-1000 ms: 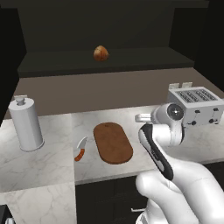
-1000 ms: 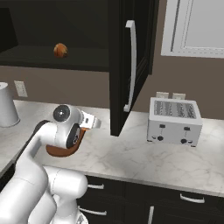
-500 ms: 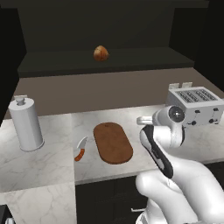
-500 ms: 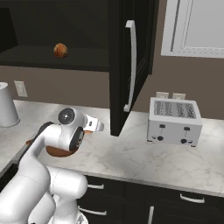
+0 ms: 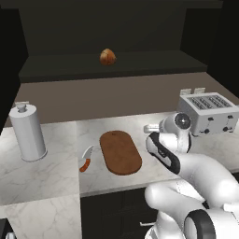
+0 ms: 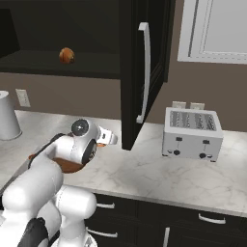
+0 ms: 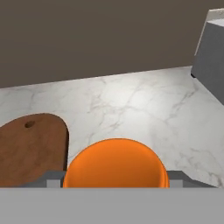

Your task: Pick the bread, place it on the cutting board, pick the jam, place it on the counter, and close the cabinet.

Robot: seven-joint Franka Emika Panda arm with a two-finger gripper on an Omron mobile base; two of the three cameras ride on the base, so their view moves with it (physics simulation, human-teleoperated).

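A round bread roll (image 5: 108, 57) sits on the far cabinet shelf (image 5: 112, 65). Below, an oval cutting board (image 5: 120, 151) lies on the marble surface (image 5: 42, 175), toaster (image 5: 208, 113) at right.

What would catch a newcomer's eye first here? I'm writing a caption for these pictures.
The orange jam looms at the bottom of the hand view, right at the tool, over the marble counter beside the dark cutting board. Next, the bread sits alone on the dark shelf of the open cabinet. A silver toaster stands on the counter to the right.
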